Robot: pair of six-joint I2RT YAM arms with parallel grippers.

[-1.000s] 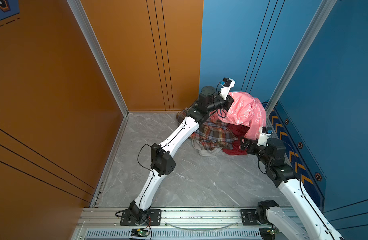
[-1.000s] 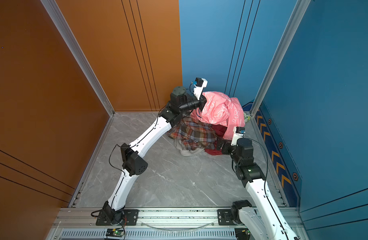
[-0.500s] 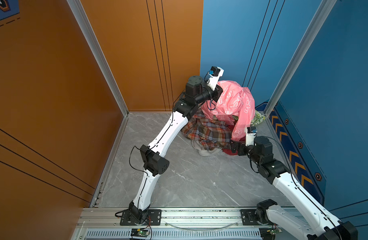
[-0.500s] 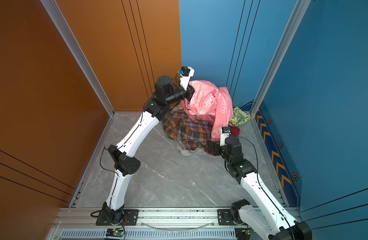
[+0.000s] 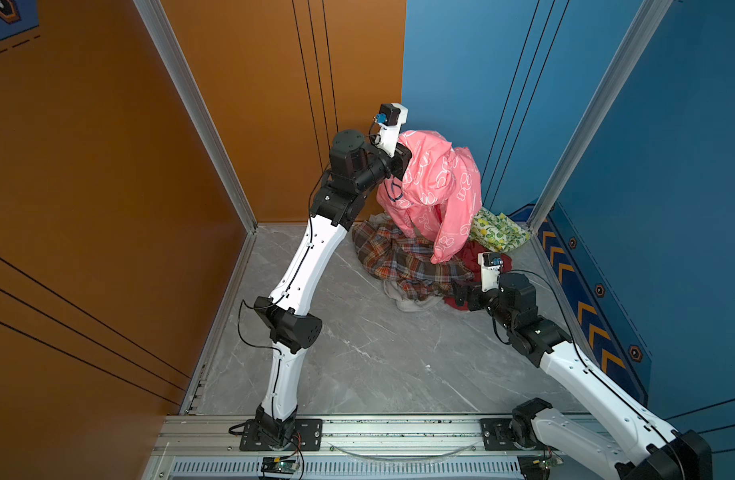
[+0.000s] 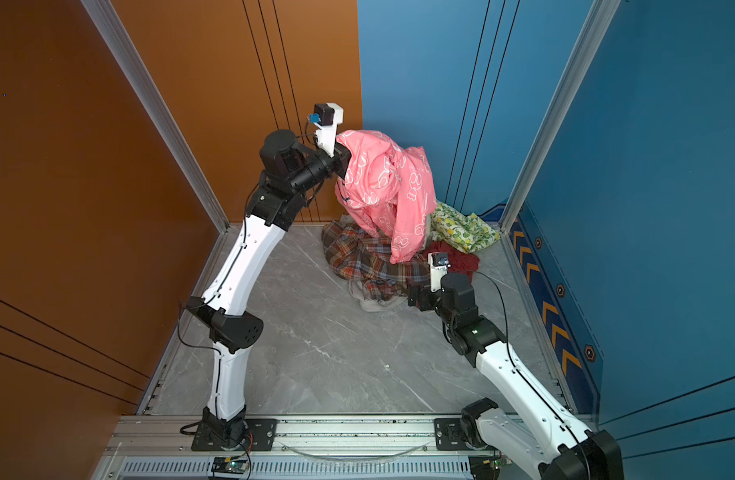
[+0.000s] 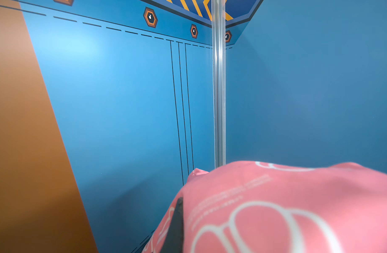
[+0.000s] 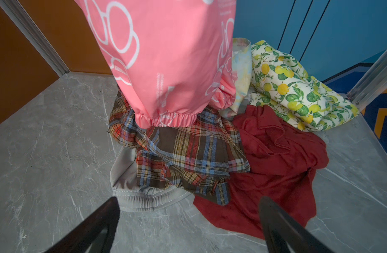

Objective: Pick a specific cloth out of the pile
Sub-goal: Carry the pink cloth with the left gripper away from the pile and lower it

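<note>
The cloth point(image 5: 436, 187) point(image 6: 382, 183), coral-pink with white outline shapes and lettering, hangs from my left gripper point(image 5: 403, 160) point(image 6: 345, 166), which is shut on its top high above the pile. Its elastic hem point(image 8: 166, 119) dangles just over the plaid shirt point(image 5: 407, 262) point(image 8: 183, 149). In the left wrist view the cloth point(image 7: 275, 208) drapes over the gripper and only one dark finger point(image 7: 177, 225) shows. My right gripper point(image 5: 459, 293) point(image 6: 413, 297) point(image 8: 188, 203) is open and empty, low over the floor at the pile's near edge.
The pile lies in the far corner: a dark red cloth point(image 8: 275, 157), a grey cloth point(image 8: 131, 192), a lemon-print cloth point(image 5: 498, 230) point(image 8: 293, 87) and a pastel yellow cloth point(image 8: 240, 72). An orange wall point(image 5: 274, 104), blue walls point(image 5: 503, 83) and an aluminium post point(image 5: 565, 166) close the corner.
My left arm has risen and swung left with the pink cloth, drawing it up off the pile and uncovering the lemon-print cloth. My right gripper has shifted left along the pile's near edge.
</note>
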